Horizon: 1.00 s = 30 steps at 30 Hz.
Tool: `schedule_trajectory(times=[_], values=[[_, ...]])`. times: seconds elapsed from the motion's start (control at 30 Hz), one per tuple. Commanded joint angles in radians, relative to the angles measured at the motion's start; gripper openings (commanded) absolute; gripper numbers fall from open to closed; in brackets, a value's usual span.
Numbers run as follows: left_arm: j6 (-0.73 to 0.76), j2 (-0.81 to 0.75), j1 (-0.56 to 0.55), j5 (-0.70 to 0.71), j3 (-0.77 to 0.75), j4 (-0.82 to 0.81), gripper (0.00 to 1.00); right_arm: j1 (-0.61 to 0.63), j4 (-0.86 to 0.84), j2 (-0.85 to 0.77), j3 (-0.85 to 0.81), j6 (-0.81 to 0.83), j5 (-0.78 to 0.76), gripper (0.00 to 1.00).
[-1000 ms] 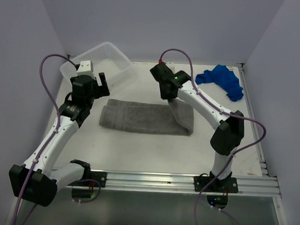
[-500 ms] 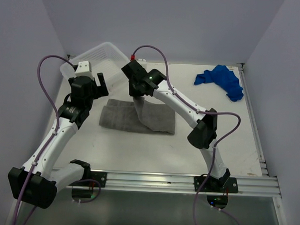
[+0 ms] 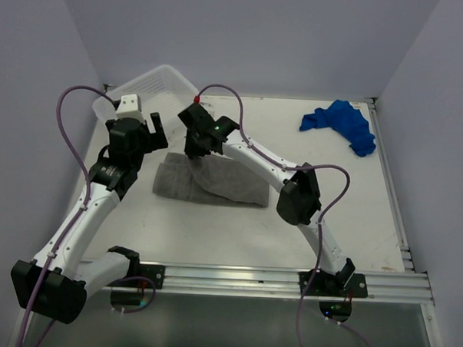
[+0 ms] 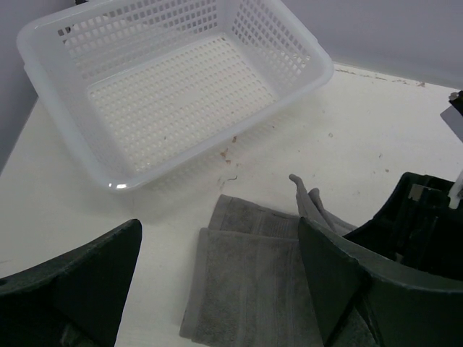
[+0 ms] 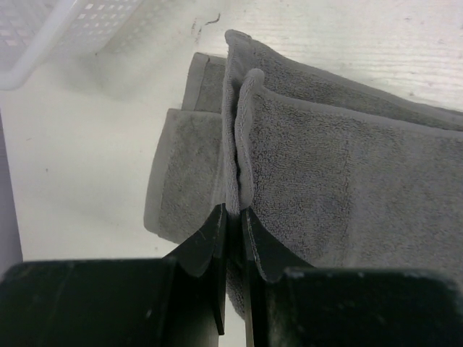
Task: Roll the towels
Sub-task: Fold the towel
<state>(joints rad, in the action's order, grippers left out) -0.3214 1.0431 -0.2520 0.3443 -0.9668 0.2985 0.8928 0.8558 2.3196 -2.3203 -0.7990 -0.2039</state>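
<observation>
The grey towel (image 3: 223, 185) lies mid-table, its right end folded back over the left part. My right gripper (image 3: 192, 150) is shut on the towel's doubled edge and holds it raised above the towel's left half; the right wrist view shows the pinched fold (image 5: 239, 144) rising from my jaws (image 5: 234, 213). My left gripper (image 3: 158, 132) hovers open and empty just left of it, over the towel's left end (image 4: 253, 282). The blue towel (image 3: 343, 124) lies crumpled at the far right corner.
A translucent white ribbed basket (image 3: 154, 89) stands tilted at the far left corner, just behind my left gripper; it is empty in the left wrist view (image 4: 181, 163). My right arm stretches across the table's middle. Walls close in on three sides.
My right gripper has carried the towel's right end leftward over the towel, from the right end to above the left half. The left arm has barely moved.
</observation>
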Motion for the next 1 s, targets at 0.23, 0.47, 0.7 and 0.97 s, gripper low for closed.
schedule_trajectory(times=[0.23,0.47,0.7,0.97], values=[[0.005,-0.031,-0.024,0.002,0.008,-0.047,0.93,0.029,-0.213,0.084,-0.01,-0.127,0.101,0.0],[0.005,-0.031,-0.033,-0.001,0.008,-0.047,0.93,0.032,-0.225,0.08,0.006,-0.137,0.066,0.0],[0.004,-0.037,-0.033,0.002,0.007,-0.045,0.93,0.038,-0.236,-0.018,0.042,-0.128,-0.015,0.0],[0.004,-0.038,-0.033,0.005,0.007,-0.045,0.93,0.054,-0.239,-0.051,0.002,-0.131,-0.042,0.0]])
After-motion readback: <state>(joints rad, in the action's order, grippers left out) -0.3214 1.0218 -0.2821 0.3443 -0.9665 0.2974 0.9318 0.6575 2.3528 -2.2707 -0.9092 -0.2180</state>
